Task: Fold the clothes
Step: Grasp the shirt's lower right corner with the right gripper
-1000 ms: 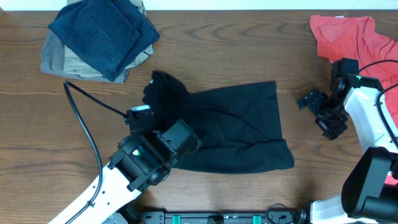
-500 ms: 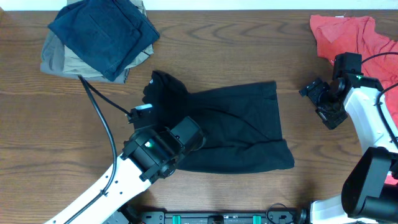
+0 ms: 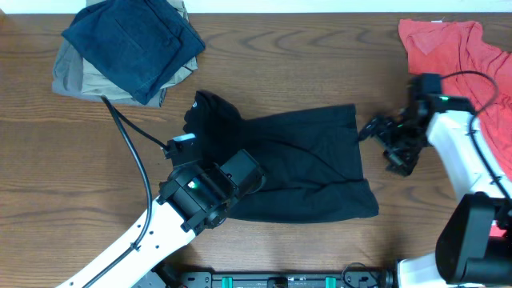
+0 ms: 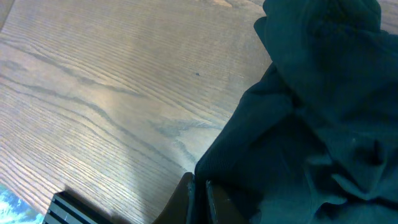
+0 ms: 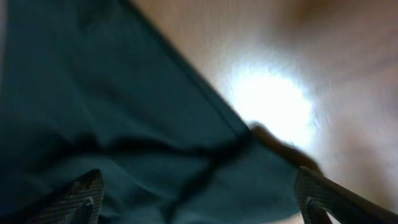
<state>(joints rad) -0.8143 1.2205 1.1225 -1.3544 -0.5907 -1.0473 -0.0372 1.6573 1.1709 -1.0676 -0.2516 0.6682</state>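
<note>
The clothes, one black garment [image 3: 296,164], lie spread across the middle of the table, with a bunched part at the upper left. My left gripper [image 3: 250,178] sits at the garment's lower left and is shut on its edge. In the left wrist view the fingertips [image 4: 189,190] pinch a fold of the black fabric [image 4: 311,124]. At the garment's right edge my right gripper [image 3: 380,146] stands open. The right wrist view shows its fingers [image 5: 87,194] wide apart over the black cloth [image 5: 124,93], gripping nothing.
A navy garment [image 3: 132,40] lies on a khaki one [image 3: 76,80] at the back left. A coral-red shirt [image 3: 452,48] lies at the back right, behind the right arm. A black cable [image 3: 128,152] trails over the wood left of the left arm.
The right gripper has swung left, from beside the red shirt to the garment's right edge. The left arm shifted slightly up and right early on, still pinching the fabric.
</note>
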